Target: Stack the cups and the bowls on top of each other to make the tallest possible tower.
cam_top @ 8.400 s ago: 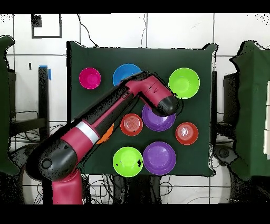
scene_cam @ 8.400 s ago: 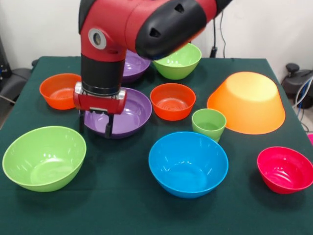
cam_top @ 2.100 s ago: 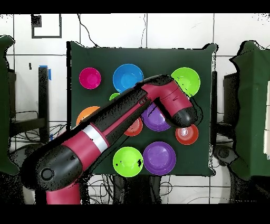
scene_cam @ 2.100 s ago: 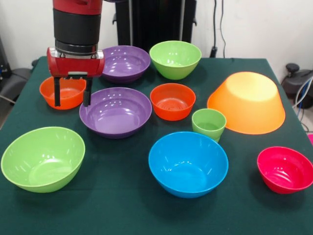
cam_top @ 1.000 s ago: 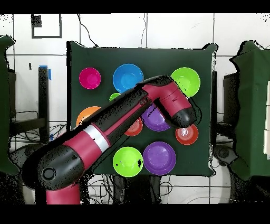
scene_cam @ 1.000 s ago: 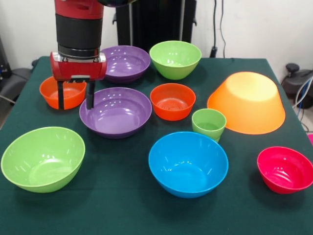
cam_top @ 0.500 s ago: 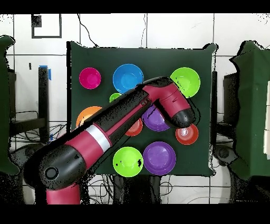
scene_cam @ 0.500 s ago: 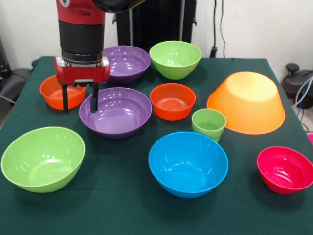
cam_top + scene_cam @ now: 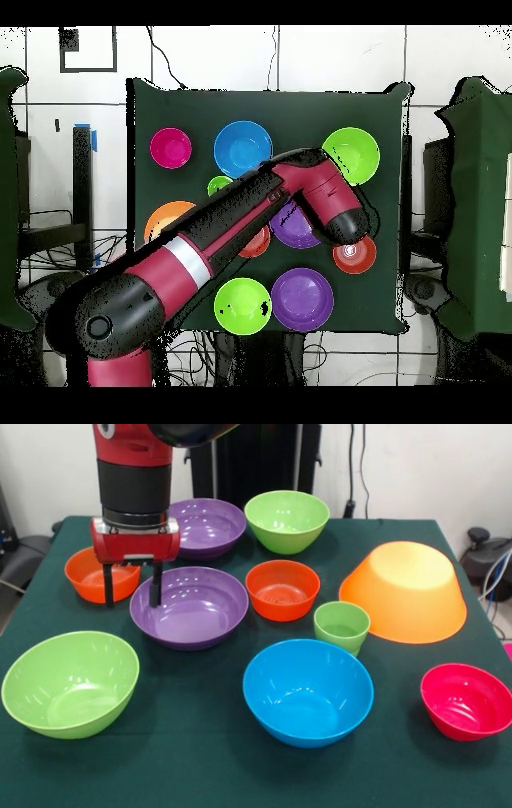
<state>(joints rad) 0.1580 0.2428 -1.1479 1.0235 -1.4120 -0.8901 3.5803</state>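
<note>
My gripper (image 9: 132, 602) is open and empty. It hovers near the left rim of the near purple bowl (image 9: 200, 610), with no finger inside the bowl. A small light-green cup (image 9: 342, 627) stands upright right of centre. A second orange-red bowl (image 9: 282, 589) sits in the middle. In the overhead view my arm (image 9: 300, 195) covers the gripper and part of the purple bowl (image 9: 292, 232).
A purple bowl (image 9: 206, 526) and a green bowl (image 9: 286, 520) stand at the back. A green bowl (image 9: 68, 682), a blue bowl (image 9: 308, 692) and a pink-red bowl (image 9: 468, 700) stand in front. An upturned orange-yellow bowl (image 9: 404, 590) lies at the right.
Over the last two seconds the gripper has moved left from over the near purple bowl and come up at its left rim. The bowls and cup have not moved.
</note>
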